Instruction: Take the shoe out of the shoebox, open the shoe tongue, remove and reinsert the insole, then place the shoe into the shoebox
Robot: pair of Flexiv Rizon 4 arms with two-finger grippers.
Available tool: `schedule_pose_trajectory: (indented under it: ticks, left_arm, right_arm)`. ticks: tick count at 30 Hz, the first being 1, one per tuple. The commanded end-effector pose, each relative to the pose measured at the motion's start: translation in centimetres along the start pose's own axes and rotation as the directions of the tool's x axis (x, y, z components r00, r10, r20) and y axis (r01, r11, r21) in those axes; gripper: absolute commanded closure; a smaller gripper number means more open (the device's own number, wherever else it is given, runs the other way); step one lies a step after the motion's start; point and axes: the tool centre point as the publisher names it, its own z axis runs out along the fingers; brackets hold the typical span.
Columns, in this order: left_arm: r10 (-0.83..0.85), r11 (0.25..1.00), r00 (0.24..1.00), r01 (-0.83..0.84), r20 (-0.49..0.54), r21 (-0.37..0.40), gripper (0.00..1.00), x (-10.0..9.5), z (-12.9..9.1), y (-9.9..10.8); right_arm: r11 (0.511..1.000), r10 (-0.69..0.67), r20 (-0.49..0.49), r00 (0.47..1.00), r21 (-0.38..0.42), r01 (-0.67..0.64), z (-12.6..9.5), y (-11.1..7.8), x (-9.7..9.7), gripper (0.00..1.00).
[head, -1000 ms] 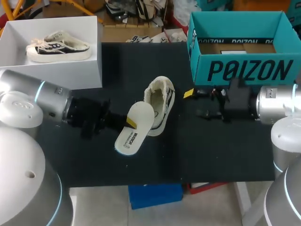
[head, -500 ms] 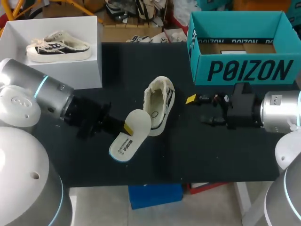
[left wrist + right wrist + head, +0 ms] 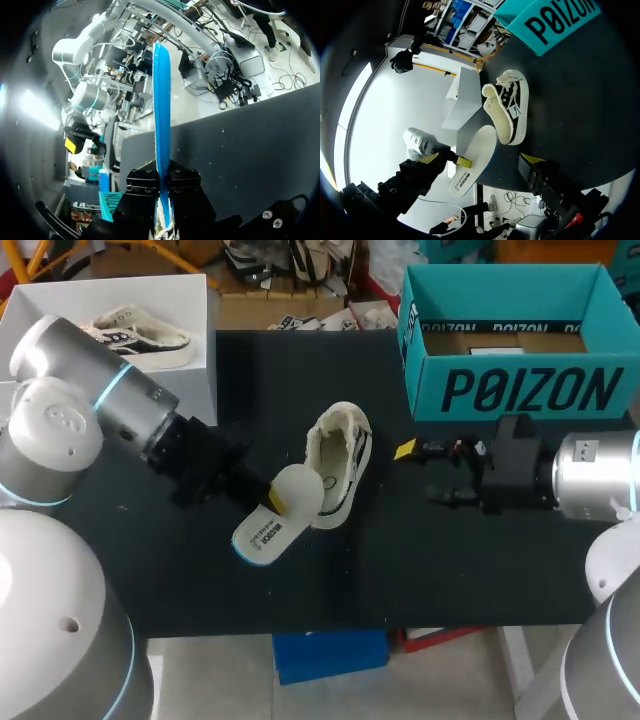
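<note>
**Insole gripped just beside the shoe**

Your left pincer [image 3: 272, 498] is clenched on the white insole [image 3: 275, 520], which sits just beside the shoe [image 3: 338, 462]. Its rounded end is against the shoe's near side. The shoe lies on the dark counter [image 3: 450, 560] with its opening up, outside the teal shoebox [image 3: 520, 390], which stands well apart from the shoe. On the shoe's other side and clear of it, your right pincer [image 3: 425, 475] is released, with nothing between its fingers.

Bare counter [image 3: 450, 570] lies open between my right fingers [image 3: 404, 449] and the shoe [image 3: 338, 462]. The insole [image 3: 275, 520] blocks its other side; the teal box [image 3: 520, 390] stands behind.
</note>
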Motion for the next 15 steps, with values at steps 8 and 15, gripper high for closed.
schedule_pose_trajectory:
  ticks: [8, 15]
  left_arm:
    - [0.014, 0.998, 0.997, -0.009, -0.080, 0.066, 1.00, 0.2, 2.0, 3.2]
    - [0.006, 0.998, 0.996, -0.001, -0.084, 0.063, 1.00, 0.3, 2.6, 4.8]
  right_arm:
    - [1.000, 0.000, 0.000, 1.000, 0.001, 0.000, -0.1, 0.0, 0.0, 0.00]
    - [1.000, 0.000, 0.000, 1.000, 0.001, 0.000, -0.1, 0.0, 0.0, 0.00]
